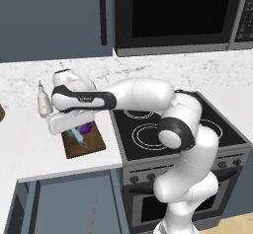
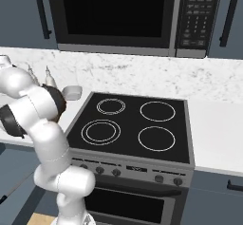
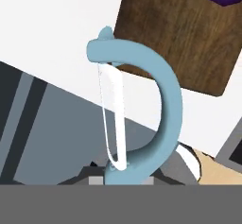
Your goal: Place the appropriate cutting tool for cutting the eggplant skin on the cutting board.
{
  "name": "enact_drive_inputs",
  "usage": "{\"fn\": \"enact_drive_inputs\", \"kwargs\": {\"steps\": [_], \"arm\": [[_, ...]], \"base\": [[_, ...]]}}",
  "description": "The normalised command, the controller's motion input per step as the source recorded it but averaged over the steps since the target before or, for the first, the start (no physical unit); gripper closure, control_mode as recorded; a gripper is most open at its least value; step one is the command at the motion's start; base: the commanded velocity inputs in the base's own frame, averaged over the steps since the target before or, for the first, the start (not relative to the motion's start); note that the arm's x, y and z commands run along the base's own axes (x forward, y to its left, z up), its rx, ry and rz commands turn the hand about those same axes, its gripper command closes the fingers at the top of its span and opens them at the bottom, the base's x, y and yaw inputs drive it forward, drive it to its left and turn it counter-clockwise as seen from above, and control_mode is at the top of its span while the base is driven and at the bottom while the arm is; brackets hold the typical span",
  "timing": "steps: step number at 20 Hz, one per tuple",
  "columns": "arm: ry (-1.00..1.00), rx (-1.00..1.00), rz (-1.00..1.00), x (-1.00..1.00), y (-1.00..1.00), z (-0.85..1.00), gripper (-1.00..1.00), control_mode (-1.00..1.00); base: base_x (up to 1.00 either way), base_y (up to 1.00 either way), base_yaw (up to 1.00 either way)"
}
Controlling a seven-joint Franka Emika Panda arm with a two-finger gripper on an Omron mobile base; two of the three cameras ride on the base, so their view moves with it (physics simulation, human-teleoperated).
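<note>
From the left base view I see my pincer (image 1: 74, 129) low over the cutting board (image 1: 94, 146), clenched on the peeler (image 1: 78, 136), whose light blue handle slants down toward the wood. In the hand view the peeler (image 3: 142, 114) rises right in front of the camera, its looped blue frame and pale blade over the board's near corner (image 3: 179, 34). The eggplant (image 1: 86, 127) lies on the board by my hand. A white bottle (image 1: 44, 102) stands on the counter (image 1: 24, 144) behind.
</note>
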Motion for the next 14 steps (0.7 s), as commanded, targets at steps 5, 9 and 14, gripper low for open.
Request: {"fn": "enact_drive_inputs", "kwargs": {"steps": [5,9,14], "arm": [[-0.02,0.00,0.00,0.50,-0.04,-0.45,1.00,-1.00],[0.00,0.00,0.00,0.39,-0.01,-0.49,1.00,-1.00],[0.00,0.00,0.00,0.39,0.00,-0.38,1.00,-1.00]], "base": [[0.00,0.00,0.00],[0.00,0.00,0.00],[0.00,0.00,0.00]]}}
